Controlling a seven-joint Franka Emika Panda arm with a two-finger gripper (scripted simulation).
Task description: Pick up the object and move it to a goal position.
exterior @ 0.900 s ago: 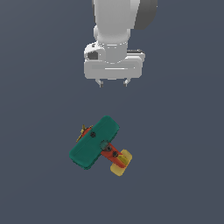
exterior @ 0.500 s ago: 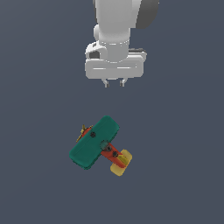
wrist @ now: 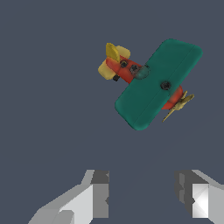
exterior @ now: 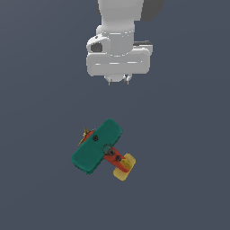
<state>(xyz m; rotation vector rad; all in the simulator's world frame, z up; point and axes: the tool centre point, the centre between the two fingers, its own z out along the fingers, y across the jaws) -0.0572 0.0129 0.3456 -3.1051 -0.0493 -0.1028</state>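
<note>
On the dark floor, the plane (exterior: 102, 148) is lying flat, unheld, its teal wing (wrist: 158, 83) uppermost, yellow tail (exterior: 123, 166) toward the exterior view's right and propeller (exterior: 85, 134) toward its left. The gripper (exterior: 118, 81) is hanging above it and well apart, nearer the top of the exterior view.

Change noted: against the 2 earlier exterior frames, the hand is sitting higher, and the fingertips now read close together from that camera. The plane is lying exactly where it was in both.

In the wrist view the 2 fingers (wrist: 99, 192) are standing apart with a clear gap between them, gripping nothing. The plane is showing off the line between the fingers, not yet centred.

Judgement: the arm is drawing up and away from the plane; no contact is being made. The jaws are not being set across the narrow red body (wrist: 127, 70) or the wing's short side. Remaining work: centring, lowering, closing, lifting, carrying. No goal marker is showing in either view.
</note>
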